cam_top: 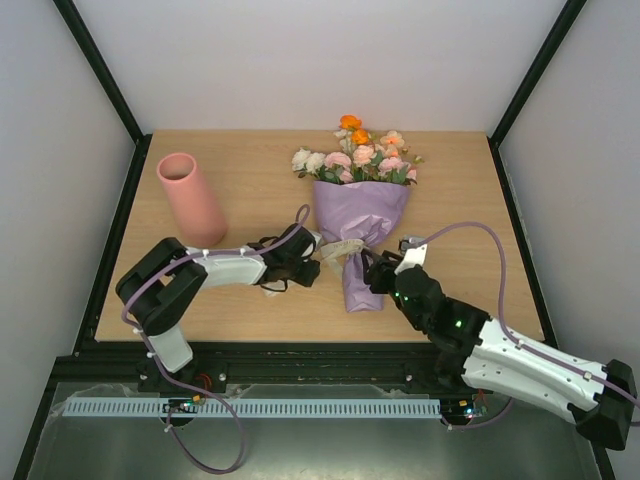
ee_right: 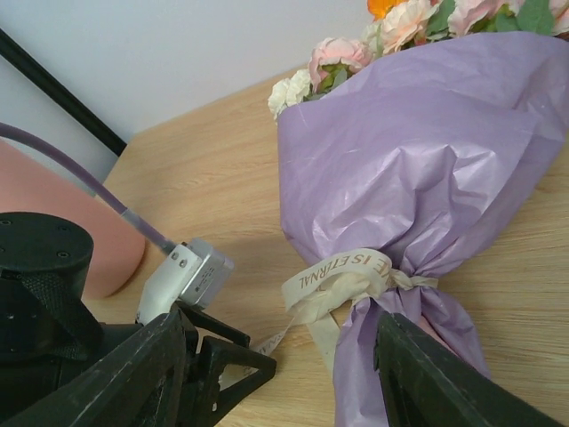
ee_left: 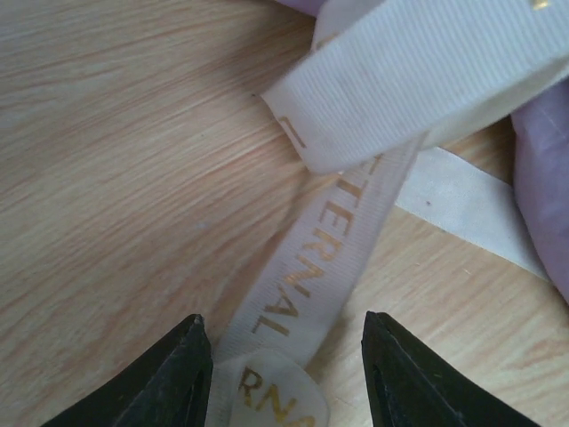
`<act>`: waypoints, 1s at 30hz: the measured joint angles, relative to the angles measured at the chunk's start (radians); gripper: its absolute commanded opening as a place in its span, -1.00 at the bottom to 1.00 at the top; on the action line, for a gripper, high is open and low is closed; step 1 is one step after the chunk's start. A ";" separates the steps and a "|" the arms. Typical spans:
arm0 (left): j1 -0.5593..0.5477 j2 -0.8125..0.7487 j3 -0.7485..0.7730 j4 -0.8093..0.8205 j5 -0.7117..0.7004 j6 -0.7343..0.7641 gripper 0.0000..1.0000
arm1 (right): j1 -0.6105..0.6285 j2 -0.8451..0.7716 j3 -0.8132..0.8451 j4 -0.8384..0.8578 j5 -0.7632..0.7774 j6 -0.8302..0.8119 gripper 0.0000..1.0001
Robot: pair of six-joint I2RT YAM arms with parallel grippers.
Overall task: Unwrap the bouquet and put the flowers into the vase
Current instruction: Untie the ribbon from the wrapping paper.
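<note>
The bouquet (cam_top: 362,205) is lying on the table (cam_top: 250,190). The left hand (ee_left: 284,347) is hovering low, fingers apart astride the ribbon (ee_left: 307,285). The right hand (ee_right: 280,338) is facing the tied neck, fingers spread, gripping nothing.

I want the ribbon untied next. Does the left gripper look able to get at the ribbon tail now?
Probably yes: the left gripper is open, and the ribbon tail lies uncovered on the table between its fingers.

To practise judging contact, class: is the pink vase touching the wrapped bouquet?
Apart. The top view shows bare table between the vase and the bouquet.
</note>
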 measured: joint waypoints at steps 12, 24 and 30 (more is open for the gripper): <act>-0.016 0.047 0.023 0.056 -0.103 0.028 -0.59 | 0.000 -0.064 -0.056 -0.009 0.015 -0.010 0.15; -0.016 -0.155 0.013 0.097 0.122 -0.108 -0.95 | 0.000 -0.120 -0.164 0.091 -0.130 -0.032 0.29; -0.017 -0.221 0.011 0.253 0.288 -0.273 -0.95 | 0.000 -0.165 -0.342 0.317 -0.301 -0.005 0.49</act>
